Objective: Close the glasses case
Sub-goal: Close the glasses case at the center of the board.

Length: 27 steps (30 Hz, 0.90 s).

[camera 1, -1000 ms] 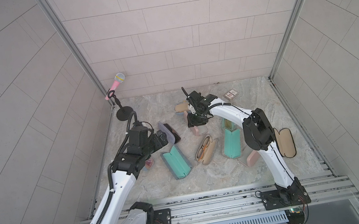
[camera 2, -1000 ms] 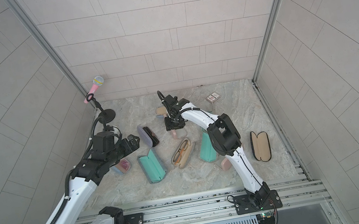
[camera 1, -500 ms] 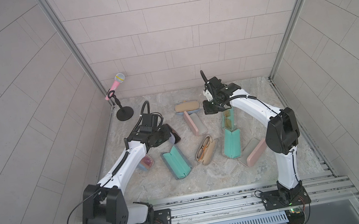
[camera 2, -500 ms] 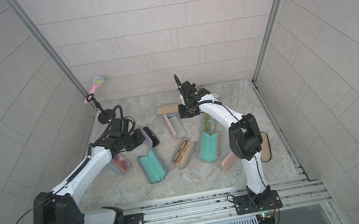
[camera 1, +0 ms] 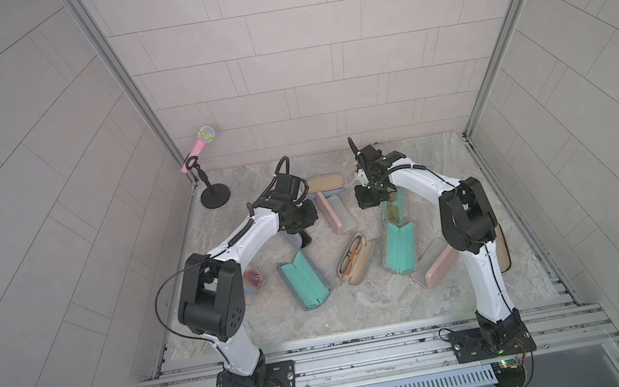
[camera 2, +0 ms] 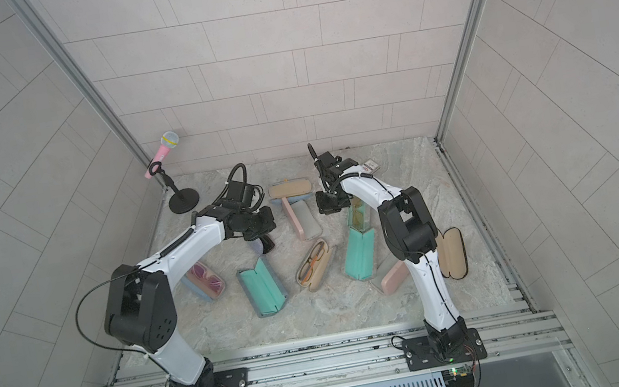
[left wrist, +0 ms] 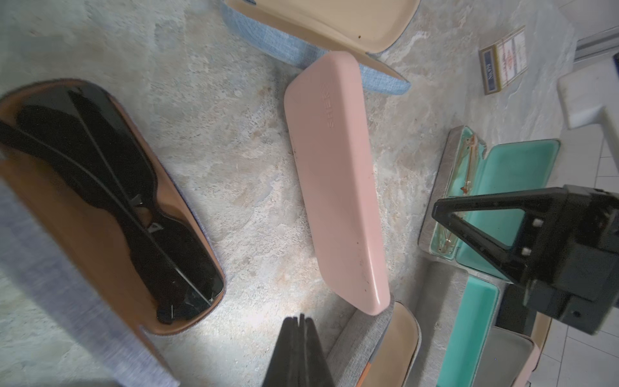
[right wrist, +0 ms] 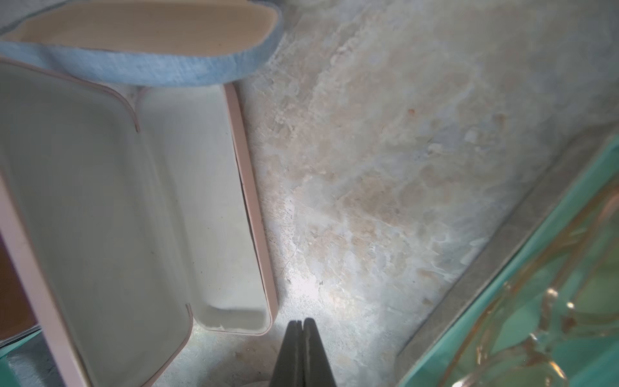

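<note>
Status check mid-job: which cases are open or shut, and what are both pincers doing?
left pincer: shut, empty
right pincer: shut, empty
rear pink case: open, empty
blue case: open, empty
brown-lined case: open, black sunglasses inside
teal case by right pincer: open, gold glasses inside
tan case: open, orange glasses inside
front-left teal case: open, empty

We count ten glasses cases (camera 2: 325, 266): three grey teal-lined cases (camera 2: 261, 287), two pink hard-shell cases (left wrist: 335, 181), five blue, grey or tan cases (camera 2: 290, 189). Four pairs of glasses (camera 2: 312, 263), one pink toy microphone (camera 2: 165, 150), one small card box (camera 2: 373, 166), two white robot arms (camera 2: 185, 245).
</note>
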Each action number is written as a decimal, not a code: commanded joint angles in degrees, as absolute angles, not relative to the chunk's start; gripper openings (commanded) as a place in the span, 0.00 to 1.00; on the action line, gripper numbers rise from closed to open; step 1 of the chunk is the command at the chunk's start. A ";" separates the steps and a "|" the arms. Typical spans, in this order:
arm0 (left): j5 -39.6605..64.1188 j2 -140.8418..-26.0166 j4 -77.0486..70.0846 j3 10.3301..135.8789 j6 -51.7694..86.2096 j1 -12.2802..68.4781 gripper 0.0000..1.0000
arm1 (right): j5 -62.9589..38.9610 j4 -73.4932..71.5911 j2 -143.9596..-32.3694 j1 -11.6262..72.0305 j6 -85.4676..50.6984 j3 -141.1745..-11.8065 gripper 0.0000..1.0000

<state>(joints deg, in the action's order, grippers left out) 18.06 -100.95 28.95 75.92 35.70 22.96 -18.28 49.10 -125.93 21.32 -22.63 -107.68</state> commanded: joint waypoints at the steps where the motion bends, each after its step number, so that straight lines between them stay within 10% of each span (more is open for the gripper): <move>1: 18.53 -104.31 31.46 79.24 34.63 24.33 0.00 | -19.27 50.67 -128.13 21.09 -21.46 -109.77 0.02; 27: 19.81 -117.57 32.07 91.88 34.81 27.61 0.00 | -25.95 50.54 -134.98 21.58 -20.41 -111.91 0.06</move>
<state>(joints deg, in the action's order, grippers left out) 19.53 -116.49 30.83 89.97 34.96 26.83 -24.14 49.56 -133.95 21.37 -21.37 -111.33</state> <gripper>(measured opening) 0.035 0.058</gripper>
